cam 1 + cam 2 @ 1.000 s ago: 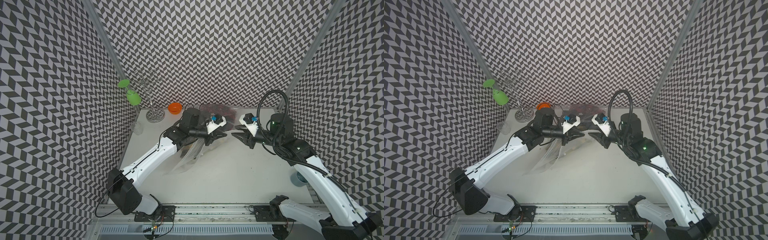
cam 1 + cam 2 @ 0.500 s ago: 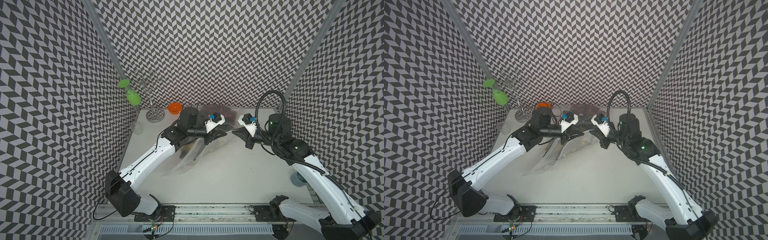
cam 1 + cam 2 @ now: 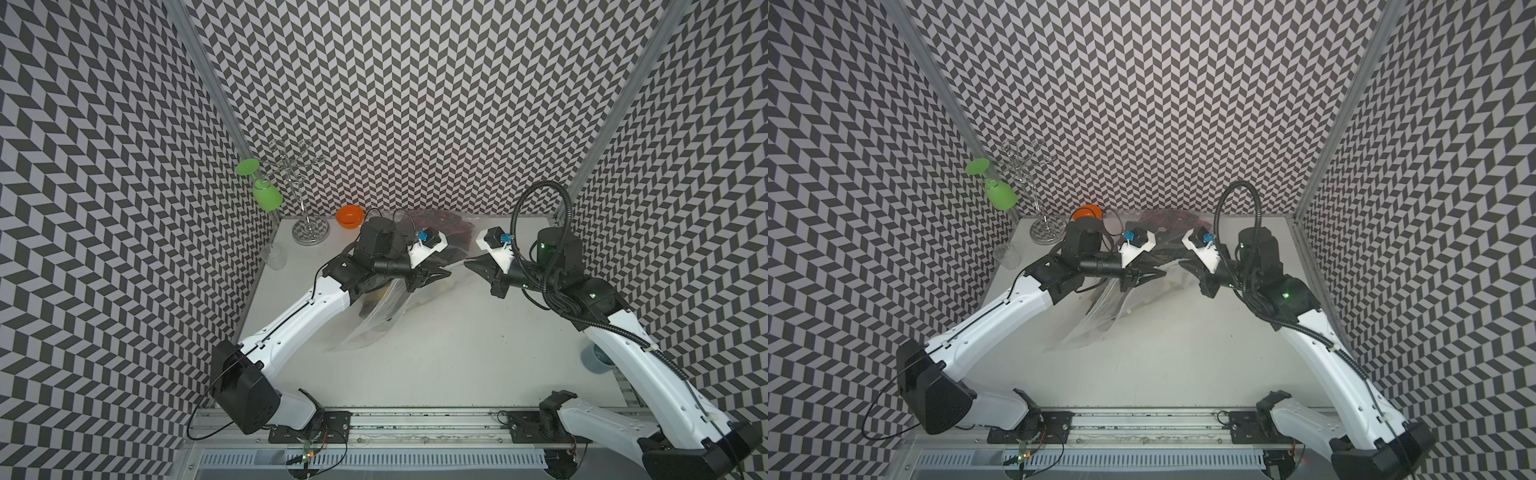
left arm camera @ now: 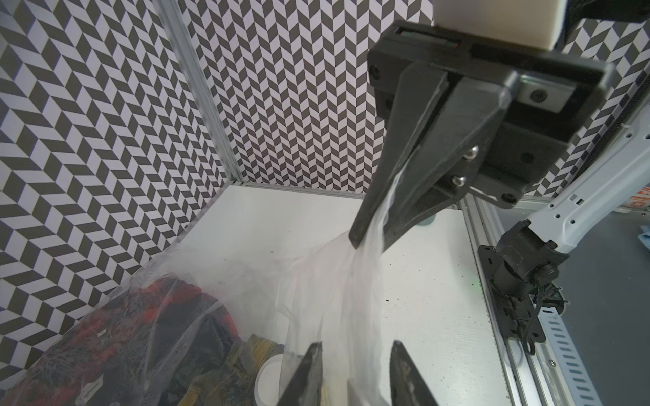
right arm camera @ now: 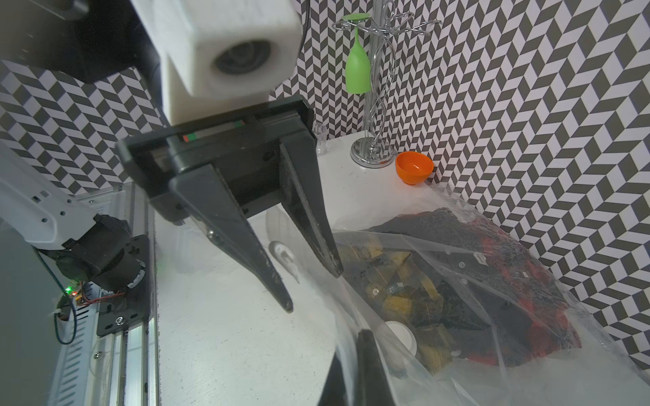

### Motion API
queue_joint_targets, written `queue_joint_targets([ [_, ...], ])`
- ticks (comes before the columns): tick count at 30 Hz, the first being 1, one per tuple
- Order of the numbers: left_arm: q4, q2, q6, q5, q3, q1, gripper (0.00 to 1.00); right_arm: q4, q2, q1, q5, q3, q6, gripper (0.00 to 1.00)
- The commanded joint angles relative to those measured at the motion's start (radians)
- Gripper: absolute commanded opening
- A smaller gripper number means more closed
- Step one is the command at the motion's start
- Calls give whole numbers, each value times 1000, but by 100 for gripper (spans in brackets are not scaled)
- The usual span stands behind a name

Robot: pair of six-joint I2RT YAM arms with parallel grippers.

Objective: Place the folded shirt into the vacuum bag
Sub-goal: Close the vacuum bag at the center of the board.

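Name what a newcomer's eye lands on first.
A clear vacuum bag lies toward back centre, a red-and-yellow shirt showing through it. Above it the right gripper pinches its film while the left gripper stands open. A green glass hangs inverted at back left.

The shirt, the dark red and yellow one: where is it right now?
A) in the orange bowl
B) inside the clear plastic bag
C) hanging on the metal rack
B: the shirt shows through the crinkled clear film of the vacuum bag, lying inside it.
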Motion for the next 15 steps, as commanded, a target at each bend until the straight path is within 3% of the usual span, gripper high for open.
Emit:
queue_joint_targets([
  [1, -4, -26, -8, -4, -6, 9, 30, 86, -30, 2, -8, 16, 8, 0],
  [5, 19, -27, -21, 8, -7, 12, 11, 91, -30, 2, 6, 16, 16, 0],
  [8, 8, -21, -15, -11, -14, 15, 2, 112, -34, 1, 85, 28, 54, 0],
  [15, -44, -26, -62, -193, -61, 33, 1, 173, -96, 2, 337, -19, 146, 0],
])
